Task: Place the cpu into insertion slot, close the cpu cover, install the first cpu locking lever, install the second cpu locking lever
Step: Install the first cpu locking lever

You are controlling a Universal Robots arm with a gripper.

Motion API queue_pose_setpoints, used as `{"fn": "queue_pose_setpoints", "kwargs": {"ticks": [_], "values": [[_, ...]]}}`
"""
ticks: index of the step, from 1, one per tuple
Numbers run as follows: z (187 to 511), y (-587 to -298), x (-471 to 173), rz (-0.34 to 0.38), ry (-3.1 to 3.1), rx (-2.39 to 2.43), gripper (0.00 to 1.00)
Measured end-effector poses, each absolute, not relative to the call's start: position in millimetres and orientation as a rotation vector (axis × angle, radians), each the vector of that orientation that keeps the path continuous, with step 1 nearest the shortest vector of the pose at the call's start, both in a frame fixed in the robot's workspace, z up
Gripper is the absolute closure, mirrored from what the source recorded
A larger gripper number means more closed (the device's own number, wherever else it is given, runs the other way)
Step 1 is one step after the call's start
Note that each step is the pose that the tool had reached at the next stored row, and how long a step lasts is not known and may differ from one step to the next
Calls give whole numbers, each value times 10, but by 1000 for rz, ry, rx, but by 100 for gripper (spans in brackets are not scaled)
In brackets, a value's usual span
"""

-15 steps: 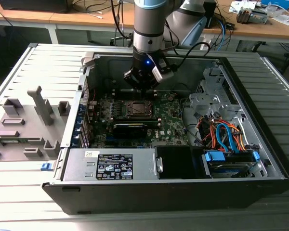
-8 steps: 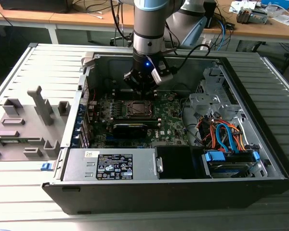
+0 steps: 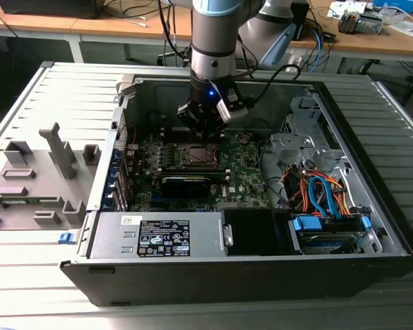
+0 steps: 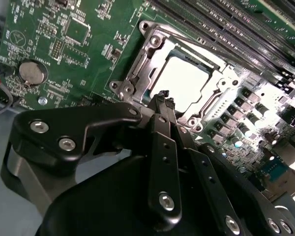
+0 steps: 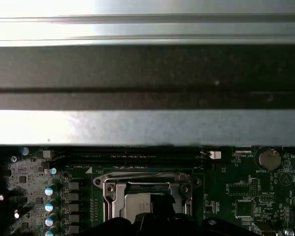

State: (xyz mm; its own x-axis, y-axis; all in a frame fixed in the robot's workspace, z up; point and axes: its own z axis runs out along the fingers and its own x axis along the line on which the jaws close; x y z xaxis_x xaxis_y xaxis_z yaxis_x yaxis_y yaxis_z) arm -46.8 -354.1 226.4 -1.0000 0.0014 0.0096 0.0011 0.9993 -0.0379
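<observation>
Silver-grey cpu (image 4: pixel 184 81): seated flat in the socket on the green motherboard (image 4: pixel 49 29), metal top facing up; square, so no long axis to tell.
Cpu cover (image 4: pixel 148 59): metal frame lying down around the chip, its square opening showing the pale top; in the first wrist view (image 5: pixel 142 189) it lies level on the board.
Gripper (image 4: pixel 162 98): black fingers drawn together to a narrow tip, nothing between them, just over the cover's near edge.
Exterior view: gripper (image 3: pixel 205 130) hangs above the socket inside the open computer case (image 3: pixel 372 206).
</observation>
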Motion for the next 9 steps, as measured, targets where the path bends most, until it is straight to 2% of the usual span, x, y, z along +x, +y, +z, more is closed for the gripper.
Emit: {"fn": "queue_pose_setpoints", "kwargs": {"ticks": [9], "values": [[2282, -3679, -434, 59, -3130, -21, 89]]}}
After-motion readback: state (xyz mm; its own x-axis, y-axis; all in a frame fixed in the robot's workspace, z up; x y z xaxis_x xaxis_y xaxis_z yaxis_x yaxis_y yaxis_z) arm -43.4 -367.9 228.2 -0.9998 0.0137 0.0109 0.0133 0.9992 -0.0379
